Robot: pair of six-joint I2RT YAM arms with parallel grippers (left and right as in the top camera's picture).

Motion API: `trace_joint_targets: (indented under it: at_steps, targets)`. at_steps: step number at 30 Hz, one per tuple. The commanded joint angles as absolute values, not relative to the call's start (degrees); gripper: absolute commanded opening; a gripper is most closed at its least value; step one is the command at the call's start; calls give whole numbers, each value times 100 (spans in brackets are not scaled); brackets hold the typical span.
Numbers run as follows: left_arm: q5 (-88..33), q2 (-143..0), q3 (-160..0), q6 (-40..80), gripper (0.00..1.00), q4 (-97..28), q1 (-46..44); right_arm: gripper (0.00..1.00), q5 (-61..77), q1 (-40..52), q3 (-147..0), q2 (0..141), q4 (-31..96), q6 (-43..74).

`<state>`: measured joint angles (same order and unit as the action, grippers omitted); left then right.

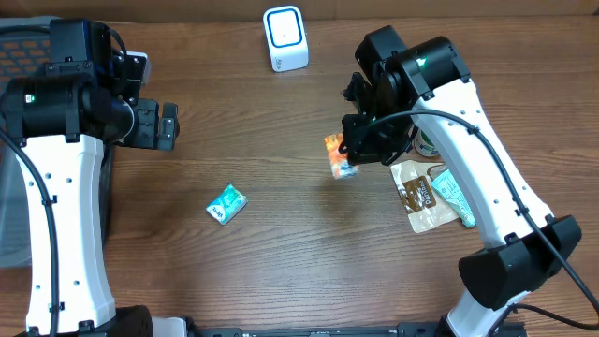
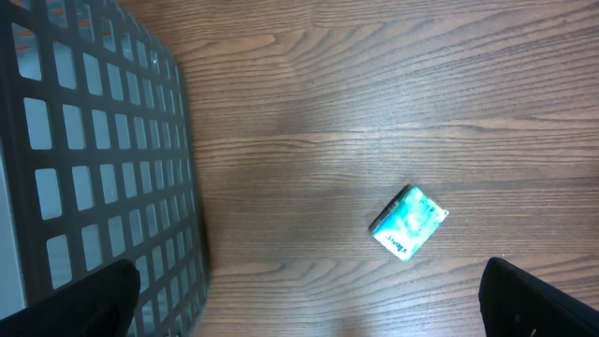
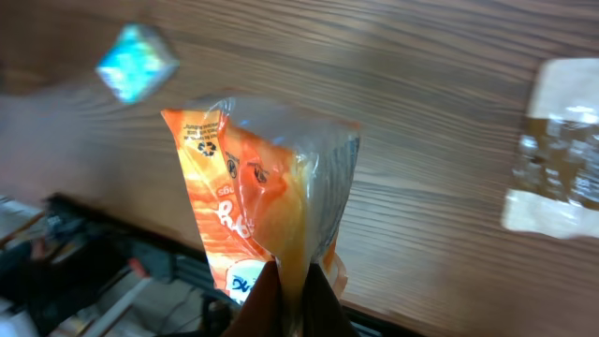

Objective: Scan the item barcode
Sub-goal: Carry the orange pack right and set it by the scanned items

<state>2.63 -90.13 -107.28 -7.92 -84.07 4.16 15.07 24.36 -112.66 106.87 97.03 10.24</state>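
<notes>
Your right gripper (image 3: 288,298) clamps the orange packet (image 3: 267,178) by one end, aloft over the table (image 1: 281,253), short of the scanner (image 1: 284,37); your left gripper (image 2: 314,304) hangs wide open. It looks light, crinkly, slippery: hold the seam
</notes>
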Motion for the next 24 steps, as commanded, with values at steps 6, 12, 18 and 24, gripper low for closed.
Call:
trace_joint_targets:
  at_steps: [6, 12, 18, 24]
  targets:
    - [276, -9032, -10774, -856, 100, -8399, 410, 4, -346, 2231, -10025, 10484, 8733, 2126]
    - [276, -9032, -10774, -858, 100, -8399, 410, 4, -1262, 2010, -8737, 10484, 7356, 2130]
    - [276, -9032, -10774, -856, 99, -8399, 410, 4, -1347, 1747, -7662, 10490, 6355, 2130]
    - [276, -9032, -10774, -858, 99, -8399, 410, 36, -1339, 1472, -7426, 10490, 6237, 2150]
